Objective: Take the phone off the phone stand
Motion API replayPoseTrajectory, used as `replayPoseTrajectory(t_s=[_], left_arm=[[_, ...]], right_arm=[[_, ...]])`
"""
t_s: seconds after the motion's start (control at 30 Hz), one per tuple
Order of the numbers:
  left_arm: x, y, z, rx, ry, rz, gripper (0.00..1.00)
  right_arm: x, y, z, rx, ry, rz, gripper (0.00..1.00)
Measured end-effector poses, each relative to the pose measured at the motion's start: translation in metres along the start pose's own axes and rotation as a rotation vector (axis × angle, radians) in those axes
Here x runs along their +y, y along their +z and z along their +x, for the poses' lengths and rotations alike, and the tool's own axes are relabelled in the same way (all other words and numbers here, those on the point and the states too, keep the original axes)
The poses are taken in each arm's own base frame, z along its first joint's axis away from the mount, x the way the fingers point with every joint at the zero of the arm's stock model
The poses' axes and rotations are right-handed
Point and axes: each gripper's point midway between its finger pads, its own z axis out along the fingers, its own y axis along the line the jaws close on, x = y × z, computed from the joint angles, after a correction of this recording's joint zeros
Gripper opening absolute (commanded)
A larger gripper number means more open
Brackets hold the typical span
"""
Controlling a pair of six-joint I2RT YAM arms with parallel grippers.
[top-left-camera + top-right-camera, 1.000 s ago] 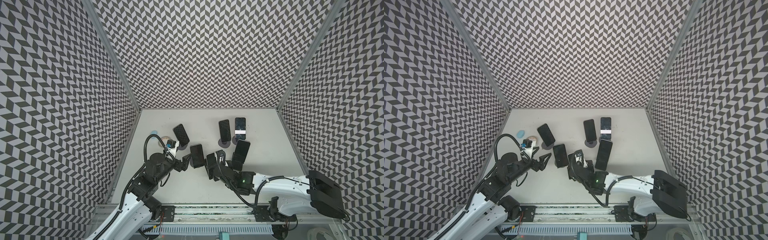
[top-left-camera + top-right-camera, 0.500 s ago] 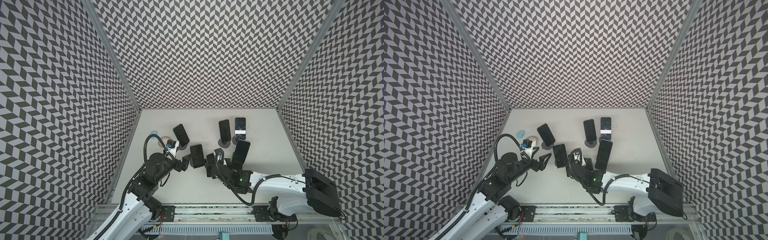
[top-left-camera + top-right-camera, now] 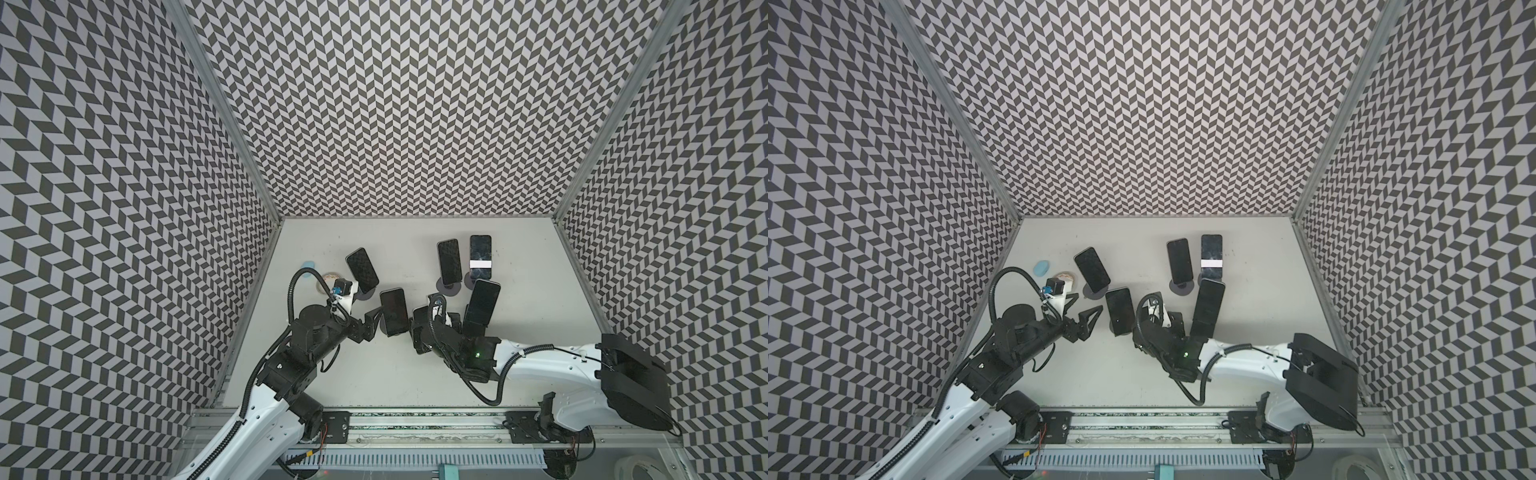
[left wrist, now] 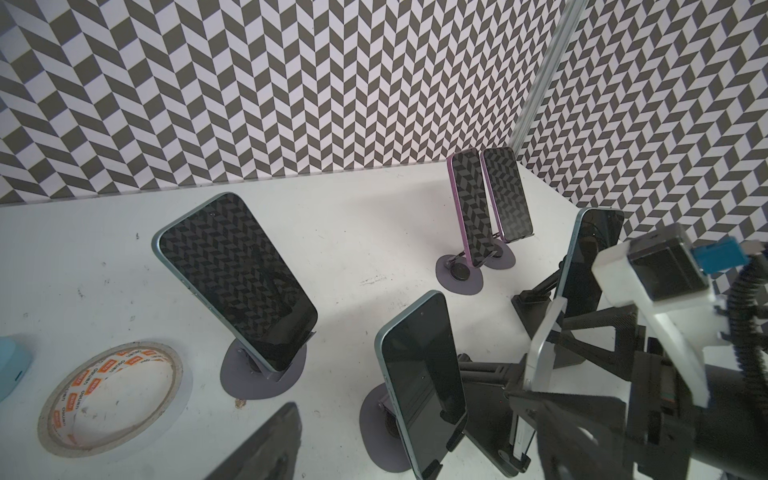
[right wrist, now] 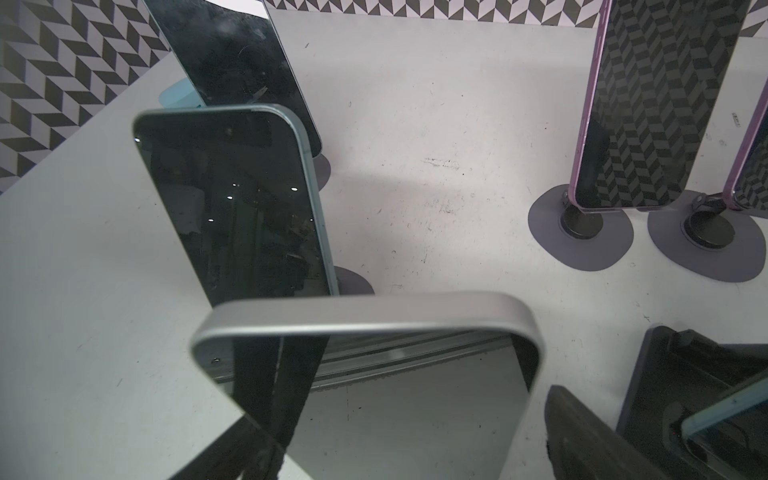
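**Chevrons and Pastel Rims**

The walls (image 3: 395,104) wore black-and-white chevrons above a white table (image 3: 395,374). The blue-rimmed phone (image 4: 237,278), purple-rimmed phone (image 4: 471,208) and silver-rimmed phone (image 5: 365,320) had black screens. The stand base (image 5: 602,253) was grey, the tape roll (image 4: 68,397) white with orange print.

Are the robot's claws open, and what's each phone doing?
Left gripper: open, empty.
Right gripper: around the silver phone, grip unclear.
Silver phone: standing inside that gripper.
Middle phone: on its stand.
Left phone: on its stand.
Back left phone: on its stand.
Back right phone: on its stand.
Front right phone: on its stand.
Tape roll: lying flat.
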Motion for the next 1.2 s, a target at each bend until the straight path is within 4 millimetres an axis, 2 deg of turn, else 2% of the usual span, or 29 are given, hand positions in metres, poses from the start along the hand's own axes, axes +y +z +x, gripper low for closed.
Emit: replayPoseTrajectory(t_s=[0.6,1.2], left_arm=[[0.0022,-0.0001,-0.0007,-0.003,-0.003,-0.006,0.89],[0.0020,-0.0012,-0.0018,-0.008,-0.002,-0.005,0.89]], right_arm=[[0.0020,0.0015,-0.0035,-0.011,-0.009,-0.007,0.70],[0.0002,-0.0013,-0.0041,-0.003,-0.017,-0.004,0.65]])
